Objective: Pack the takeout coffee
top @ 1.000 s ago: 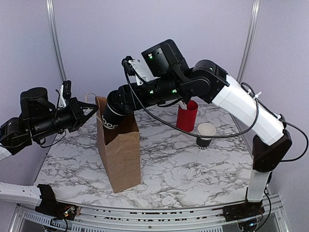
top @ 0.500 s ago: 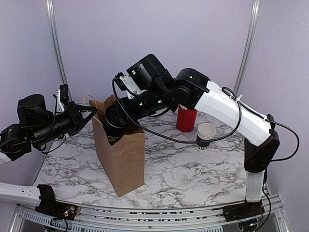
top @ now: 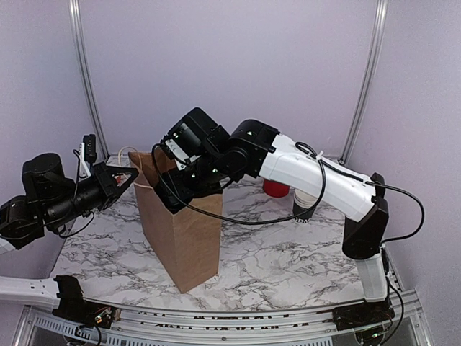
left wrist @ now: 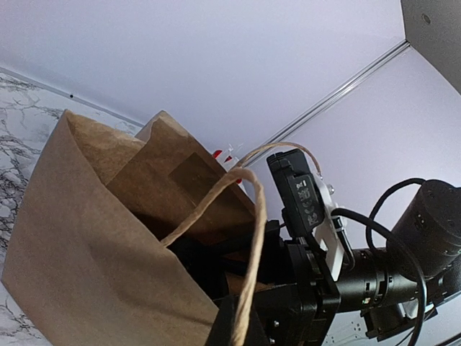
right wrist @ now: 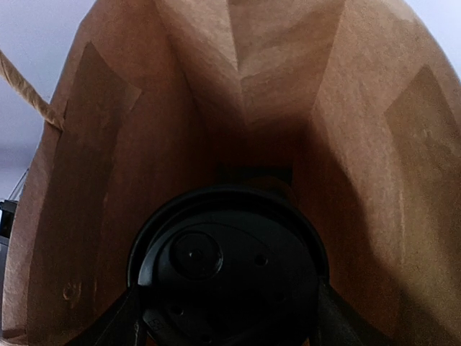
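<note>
coffee cup: we are gripping it by its sides between the jaws of the right gripper, lid facing the wrist | paper bag: we are holding those jaws and the cup inside it | left gripper: we are pinching the bag's string handle, jaws pressed together

no readable text, labels or numbers
</note>
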Motion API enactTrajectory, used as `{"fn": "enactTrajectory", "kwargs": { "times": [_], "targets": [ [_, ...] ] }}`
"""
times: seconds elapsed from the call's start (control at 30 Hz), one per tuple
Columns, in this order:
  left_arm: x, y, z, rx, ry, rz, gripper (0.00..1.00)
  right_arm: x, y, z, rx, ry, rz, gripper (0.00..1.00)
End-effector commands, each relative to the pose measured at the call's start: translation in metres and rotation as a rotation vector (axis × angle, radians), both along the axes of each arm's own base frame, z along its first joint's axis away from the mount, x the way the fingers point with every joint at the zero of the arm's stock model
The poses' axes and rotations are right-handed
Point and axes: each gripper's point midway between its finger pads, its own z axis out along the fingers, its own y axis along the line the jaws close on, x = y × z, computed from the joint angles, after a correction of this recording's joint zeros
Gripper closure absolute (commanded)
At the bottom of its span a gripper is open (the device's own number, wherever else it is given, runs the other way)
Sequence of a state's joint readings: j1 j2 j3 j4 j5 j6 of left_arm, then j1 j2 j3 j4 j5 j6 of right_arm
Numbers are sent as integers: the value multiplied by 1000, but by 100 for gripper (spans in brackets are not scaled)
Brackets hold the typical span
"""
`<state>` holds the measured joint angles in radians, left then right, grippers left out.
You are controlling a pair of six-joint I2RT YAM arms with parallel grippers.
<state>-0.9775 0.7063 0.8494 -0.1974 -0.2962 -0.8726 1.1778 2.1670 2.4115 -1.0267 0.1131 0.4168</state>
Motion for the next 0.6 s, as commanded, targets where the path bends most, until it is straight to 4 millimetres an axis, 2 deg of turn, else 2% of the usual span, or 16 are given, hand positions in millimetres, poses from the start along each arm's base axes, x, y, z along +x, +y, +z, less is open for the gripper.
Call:
{"fn": "enactTrajectory", "kwargs": {
  "times": [0.0,0.23,0.57],
  "targets": [
    [-1,6,9,-3,-52,10,100,2,-2,8,20,9,-10,41],
    [-3,2,10,5,-70,-16,100,-2,-5,-22,-54,51,3,41],
    [-10,-18,9,-28,-89,-113,100,-12,-17,-60,-176,105,34,41]
  ]
}}
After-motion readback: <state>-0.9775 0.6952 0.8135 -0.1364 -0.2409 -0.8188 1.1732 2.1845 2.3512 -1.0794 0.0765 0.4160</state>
